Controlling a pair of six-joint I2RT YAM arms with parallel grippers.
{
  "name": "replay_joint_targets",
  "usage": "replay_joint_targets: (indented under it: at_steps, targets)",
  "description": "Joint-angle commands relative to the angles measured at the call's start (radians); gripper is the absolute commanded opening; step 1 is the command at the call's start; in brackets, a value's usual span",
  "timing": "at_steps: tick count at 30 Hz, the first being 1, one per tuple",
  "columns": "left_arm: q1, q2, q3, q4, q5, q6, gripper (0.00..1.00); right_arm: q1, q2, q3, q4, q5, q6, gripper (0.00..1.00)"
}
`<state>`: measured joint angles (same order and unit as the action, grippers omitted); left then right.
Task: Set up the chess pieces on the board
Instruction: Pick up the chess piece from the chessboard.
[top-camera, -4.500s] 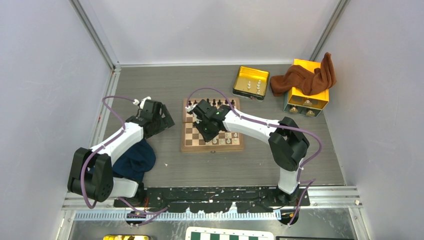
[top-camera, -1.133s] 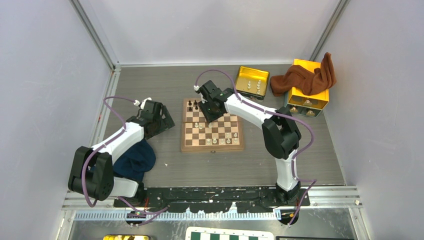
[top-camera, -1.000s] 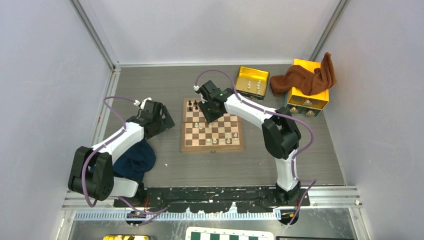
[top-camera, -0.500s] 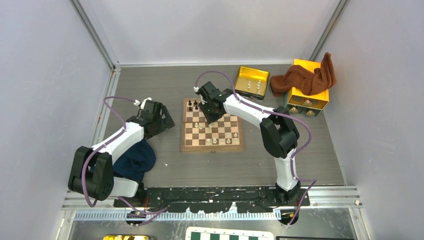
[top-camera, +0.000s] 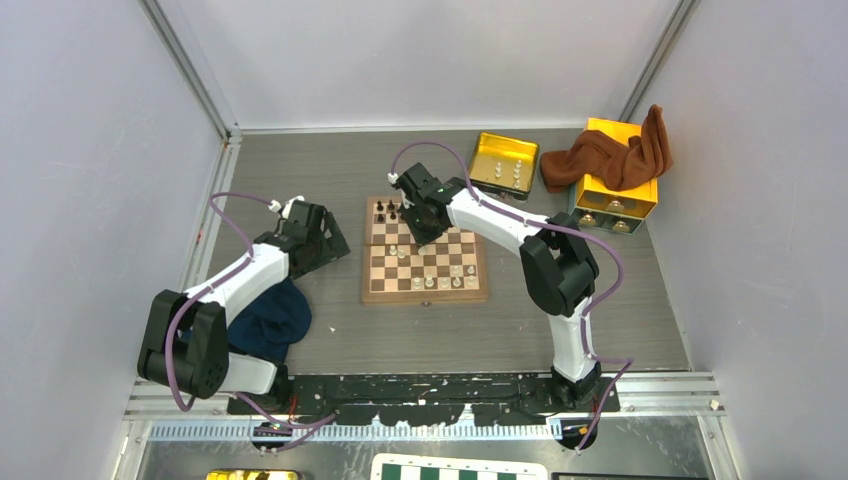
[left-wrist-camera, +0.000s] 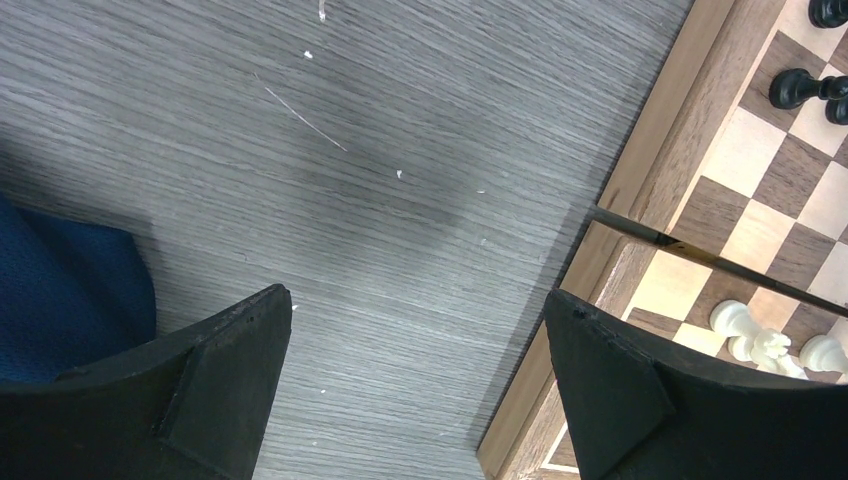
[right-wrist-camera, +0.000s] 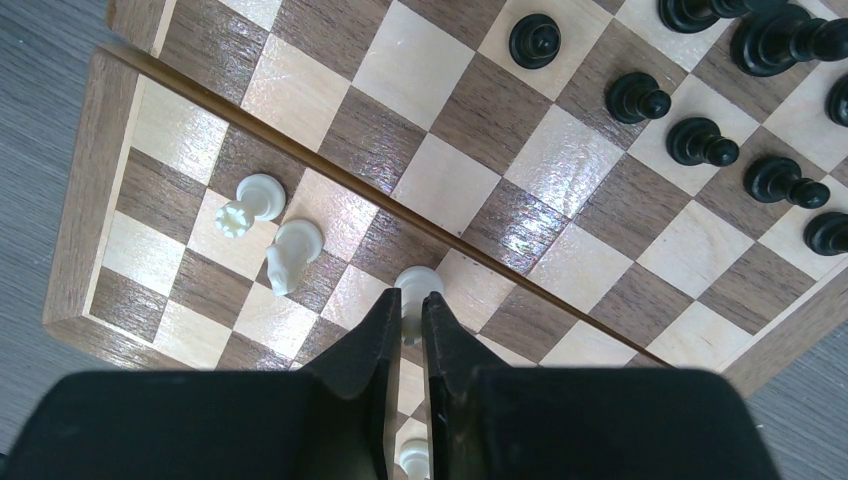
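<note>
Chess pieces: the small cream-white turned piece with a round head (right-wrist-camera: 417, 281) is the one in play. It stands on the small square wooden chessboard with light and dark brown squares (right-wrist-camera: 75, 250), just beside the fold seam across its middle. Right tool (right-wrist-camera: 408, 300) is pinched together on this piece, one finger each side of the stem, base showing past the tips.

Change: a few seconds back the right arm lay across the board's centre. Since then it has swung to the far half, and over the last second the arm barely moved while the fingers closed in. Reads as a grasp just made, lift not yet begun. The piece sits mid-board, so it is likely headed for a home square on the cream side.

A cream-white rook-like piece (right-wrist-camera: 247, 205) and a cream-white knight-like piece (right-wrist-camera: 288, 258) stand near, toward the board's corner, apart from the tool. Dark brown-black pieces (right-wrist-camera: 700, 140) cluster on the other half, well apart from the grasp.

Left tool (left-wrist-camera: 418, 300) is spread wide, holding nothing, hovering over the grey wood-grain bench (left-wrist-camera: 400, 150) just beside the board's border.

Further out: blue cloth (top-camera: 270, 322) by the left arm, and a yellow metal tin (top-camera: 490, 152) with a few cream bits beyond the board's far right corner.
</note>
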<state>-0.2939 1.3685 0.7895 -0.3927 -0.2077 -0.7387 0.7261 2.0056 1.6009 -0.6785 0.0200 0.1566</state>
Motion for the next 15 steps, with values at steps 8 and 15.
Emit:
replay_joint_targets:
  at_steps: [8, 15]
  targets:
    - [0.006, -0.026, 0.015, 0.034, 0.008, 0.013, 0.98, 0.001, -0.057, 0.015, -0.010, -0.005, 0.006, 0.01]
    - [0.006, -0.056, 0.001, 0.029, 0.008, 0.010, 0.98, 0.015, -0.095, 0.005, -0.019, 0.007, 0.008, 0.01]
